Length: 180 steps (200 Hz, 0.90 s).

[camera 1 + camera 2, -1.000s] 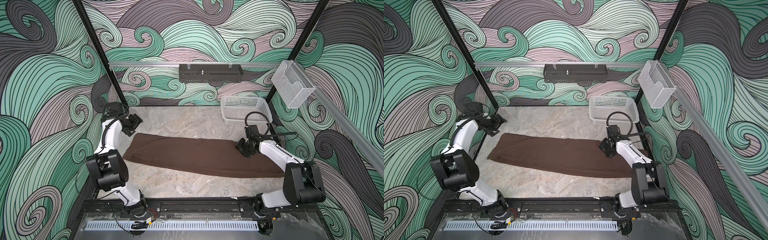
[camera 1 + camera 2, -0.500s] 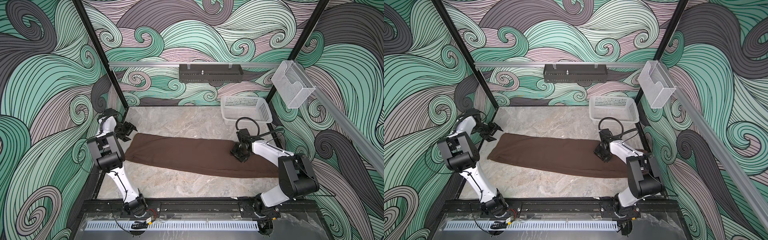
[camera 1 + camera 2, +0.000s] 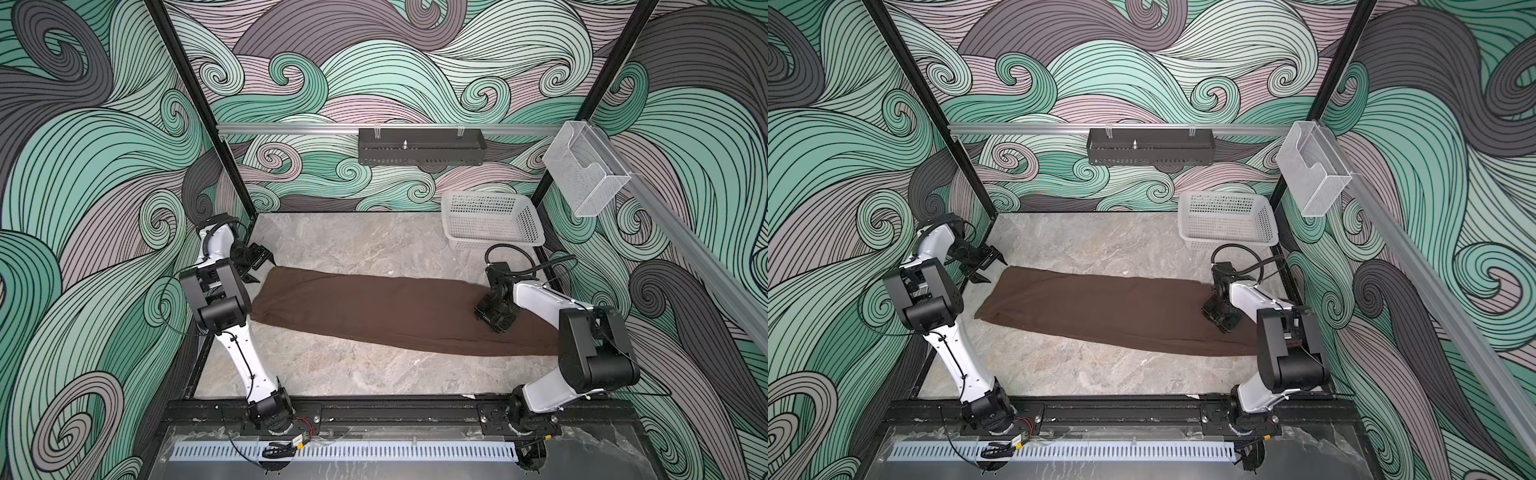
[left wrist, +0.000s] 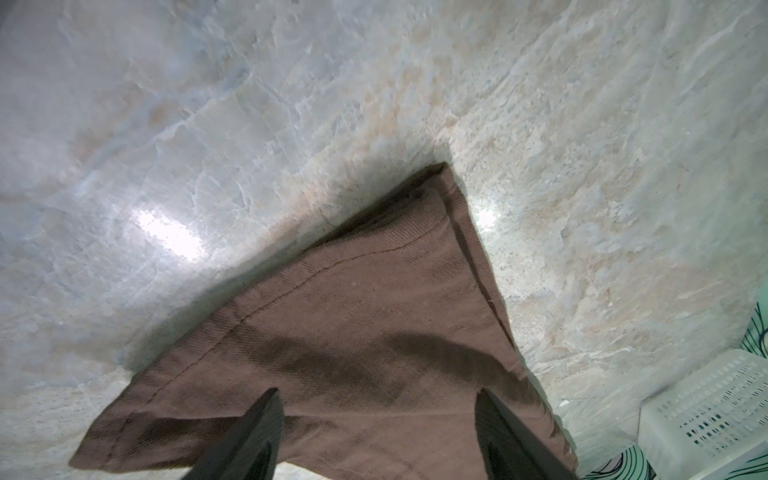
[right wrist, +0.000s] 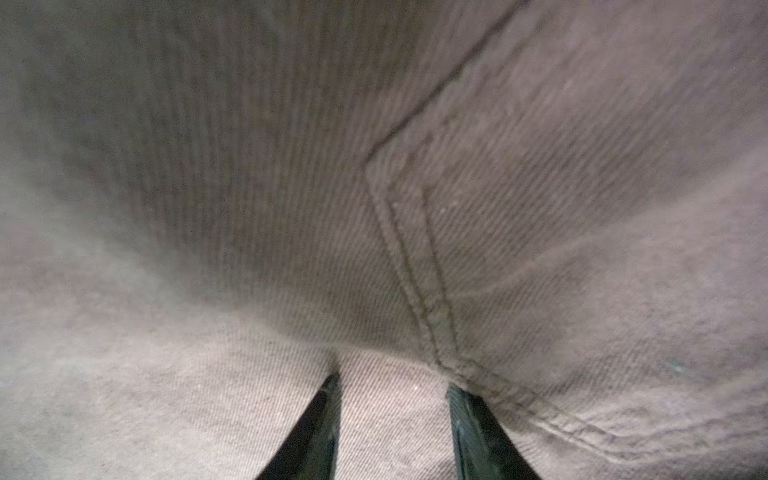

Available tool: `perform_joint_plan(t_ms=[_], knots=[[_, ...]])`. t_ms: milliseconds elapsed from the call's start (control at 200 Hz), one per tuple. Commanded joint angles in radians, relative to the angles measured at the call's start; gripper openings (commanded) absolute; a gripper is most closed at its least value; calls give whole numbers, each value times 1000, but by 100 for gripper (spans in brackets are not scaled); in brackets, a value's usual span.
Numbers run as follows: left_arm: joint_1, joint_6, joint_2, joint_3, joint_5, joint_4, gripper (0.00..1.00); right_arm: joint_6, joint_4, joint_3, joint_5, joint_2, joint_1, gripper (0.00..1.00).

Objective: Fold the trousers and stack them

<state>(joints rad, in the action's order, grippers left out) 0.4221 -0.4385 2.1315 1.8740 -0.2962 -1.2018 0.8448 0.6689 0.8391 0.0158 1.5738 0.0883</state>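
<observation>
trousers [image 3: 374, 309] flat | left gripper [image 4: 376, 392] over hem (jaws apart) | right gripper [image 5: 392, 381] on cloth

The trousers [image 3: 374, 307] are soft matte brown cloth. Up close in the right wrist view there's a fine diagonal twill rib and raised double stitching. The tabletop [image 3: 353, 245] looks like marble-pattern stone or laminate, can't tell which. It's smooth, with a bit of sheen where light glares off it in the left wrist view. The basket [image 3: 494, 224] is white perforated plastic, slightly shiny. The white bin [image 3: 582, 183] is fine mesh. The rail [image 3: 291, 129] looks like brushed aluminium, and the tray [image 3: 419, 147] on it is matte black perforated metal. The arm shells [image 3: 245, 357] are glossy white.
</observation>
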Motion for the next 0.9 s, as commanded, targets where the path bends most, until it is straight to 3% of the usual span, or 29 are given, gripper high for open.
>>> perform_joint_plan(t_ms=[0,160,465,700,826,896], knots=[[-5,64,31,101,36,-121,76,-17,69,-9,-60,37,-29,45],[-6,109,78,195,44,-153,76,-49,68,43,-49,26,-7,44],[-30,130,137,260,18,-106,75,-70,0,102,6,40,146,44],[-87,171,237,335,70,-126,75,-61,-97,48,114,100,123,46],[-95,185,280,354,89,-128,75,-50,-94,38,110,98,111,46],[-95,190,315,385,99,-145,70,-39,-85,27,110,96,94,47]])
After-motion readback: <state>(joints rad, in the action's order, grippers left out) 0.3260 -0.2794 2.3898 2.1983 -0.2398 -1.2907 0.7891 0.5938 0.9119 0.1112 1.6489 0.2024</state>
